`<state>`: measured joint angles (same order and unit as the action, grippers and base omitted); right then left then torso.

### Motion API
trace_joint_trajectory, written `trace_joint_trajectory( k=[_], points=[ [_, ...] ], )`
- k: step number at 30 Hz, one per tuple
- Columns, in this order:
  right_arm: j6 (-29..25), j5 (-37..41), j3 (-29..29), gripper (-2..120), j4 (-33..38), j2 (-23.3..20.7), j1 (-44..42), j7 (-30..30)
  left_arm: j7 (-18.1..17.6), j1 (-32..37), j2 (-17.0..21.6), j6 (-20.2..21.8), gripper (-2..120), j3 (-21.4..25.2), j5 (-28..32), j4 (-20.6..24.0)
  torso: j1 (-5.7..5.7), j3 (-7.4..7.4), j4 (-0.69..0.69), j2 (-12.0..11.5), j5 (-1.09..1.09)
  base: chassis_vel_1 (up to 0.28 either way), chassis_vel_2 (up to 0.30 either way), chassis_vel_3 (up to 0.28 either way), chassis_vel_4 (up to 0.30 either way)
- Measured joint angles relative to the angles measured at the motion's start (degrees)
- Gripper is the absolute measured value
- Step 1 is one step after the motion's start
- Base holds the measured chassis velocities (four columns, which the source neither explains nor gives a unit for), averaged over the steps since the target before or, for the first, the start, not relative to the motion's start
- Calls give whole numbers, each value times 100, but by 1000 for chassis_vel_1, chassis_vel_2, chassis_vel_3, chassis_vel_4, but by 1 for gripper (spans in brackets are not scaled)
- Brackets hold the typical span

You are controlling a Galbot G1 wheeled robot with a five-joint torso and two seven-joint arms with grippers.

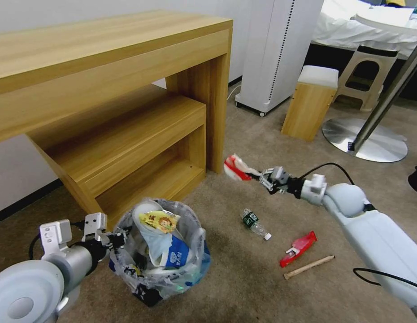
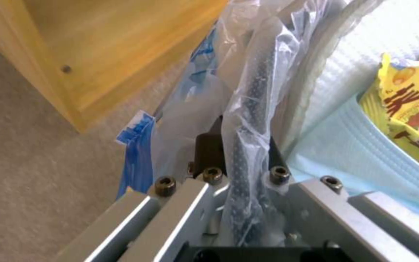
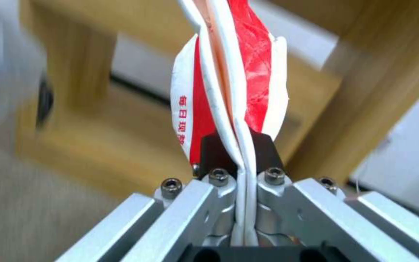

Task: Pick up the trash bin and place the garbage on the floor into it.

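Note:
The trash bin [image 1: 161, 273] stands on the carpet at lower left, blue and black with a crinkly clear bag, holding white slippers, a pale blue mask, a cup and a yellow wrapper. My left gripper [image 1: 118, 238] is shut on its rim [image 2: 248, 145] from the left side. My right gripper [image 1: 263, 176] is off the floor beside the desk leg, shut on the crushed red-white bowl [image 1: 237, 168] [image 3: 229, 91]. More garbage lies on the carpet: a small bottle [image 1: 255, 224], a red wrapper [image 1: 299, 248] and a wooden stick [image 1: 308, 267].
A wooden desk [image 1: 110, 89] with a lower shelf rises behind the bin. A white appliance [image 1: 275, 54], a wooden stool [image 1: 310, 103], a plastic stool [image 1: 369, 74] and a round metal table base [image 1: 365, 141] stand at the back right. Open carpet lies between bin and litter.

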<state>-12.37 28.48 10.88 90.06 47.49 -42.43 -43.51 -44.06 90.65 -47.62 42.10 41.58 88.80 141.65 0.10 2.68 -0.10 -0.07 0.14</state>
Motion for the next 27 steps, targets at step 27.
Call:
trace_joint_trajectory(
  k=[27],
  points=[
    [23, 2114, -1305, 0, 664, 496, 303, -2271, 785, -393, 349, 5, 1, -411, 222, -198, 1, 1, 0, 0, -1, 0, 0, 0, 0]
  ],
)
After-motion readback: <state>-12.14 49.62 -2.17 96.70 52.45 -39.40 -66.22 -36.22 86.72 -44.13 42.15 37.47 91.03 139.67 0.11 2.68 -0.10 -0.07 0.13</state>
